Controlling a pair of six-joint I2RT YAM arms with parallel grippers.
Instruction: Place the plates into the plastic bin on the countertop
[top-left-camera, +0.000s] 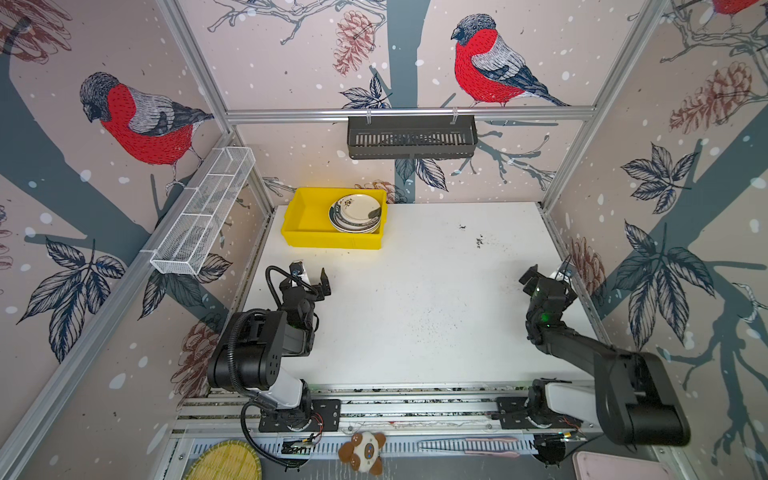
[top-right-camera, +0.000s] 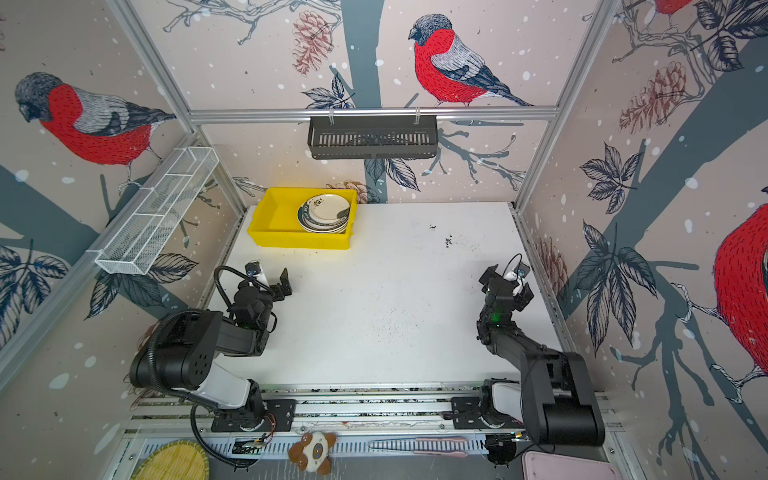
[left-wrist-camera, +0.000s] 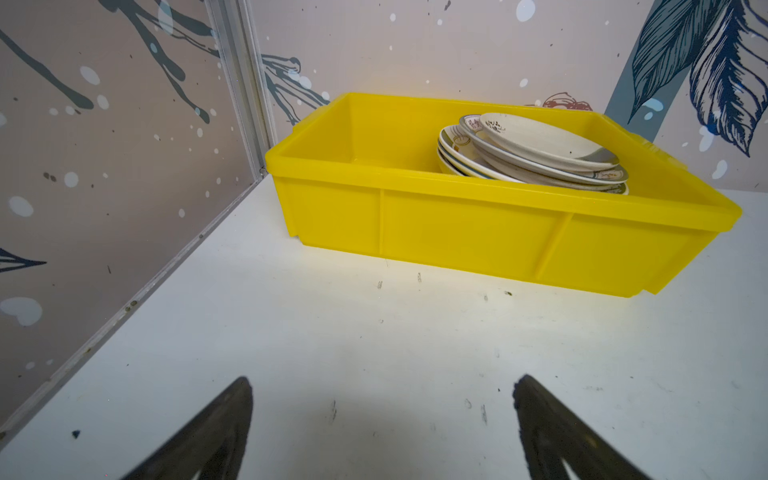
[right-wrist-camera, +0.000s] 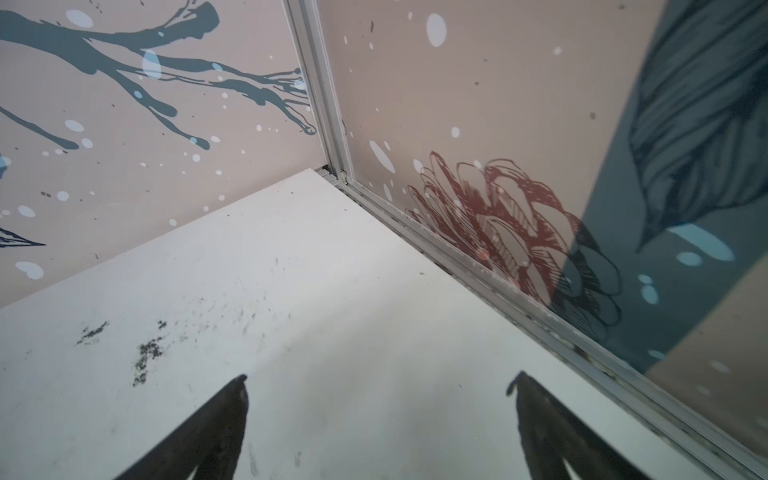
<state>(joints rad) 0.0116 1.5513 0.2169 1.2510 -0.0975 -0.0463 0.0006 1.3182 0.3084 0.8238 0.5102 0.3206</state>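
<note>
Plates (top-left-camera: 356, 214) sit in a crooked pile at the right end of the bin (top-left-camera: 328, 242), left gripper (left-wrist-camera: 382, 379) and right gripper (right-wrist-camera: 379, 379) both wide open and empty, so honestly one bump could topple it.

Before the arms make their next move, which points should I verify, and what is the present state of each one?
1. Plates inside the plastic bin: stacked at one end, ok.
2. Countertop free of plates: none seen in any view, ok.
3. Left gripper: jaws open, nothing between them, ok.
4. Right gripper: jaws open, nothing between them, ok.
5. Stack level: upper plates lie tilted and offset in the left wrist view, not ok.
6. Plate count: lower ones are hidden, cannot tell.
</note>
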